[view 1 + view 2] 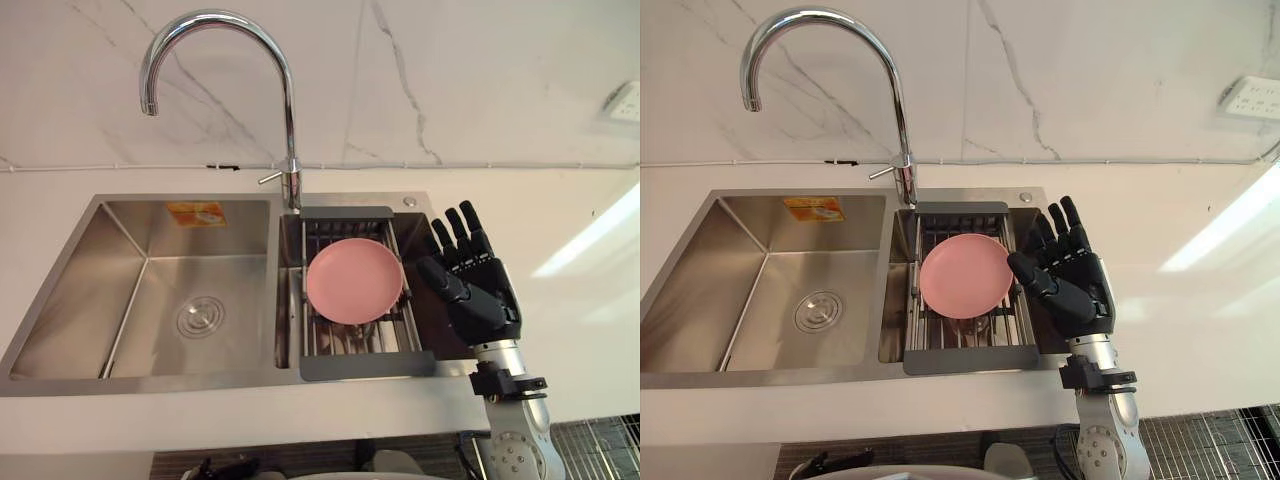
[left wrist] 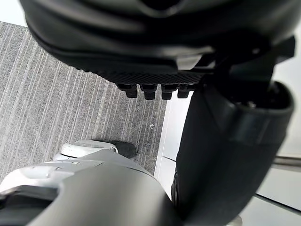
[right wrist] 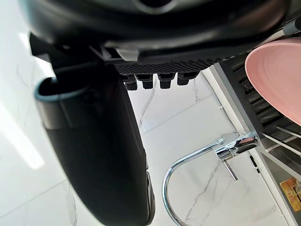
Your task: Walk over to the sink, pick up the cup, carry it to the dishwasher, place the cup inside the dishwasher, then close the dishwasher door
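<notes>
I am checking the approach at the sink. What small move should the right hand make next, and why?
Probably ease the right hand sideways toward the pink plate on the drain rack. The hand is raised, open and empty, beside the rack and apart from the plate, so nothing is grasped yet.

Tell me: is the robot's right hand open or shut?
Open: the right hand holds nothing, its fingers straight, beside the pink plate on the sink rack.
</notes>
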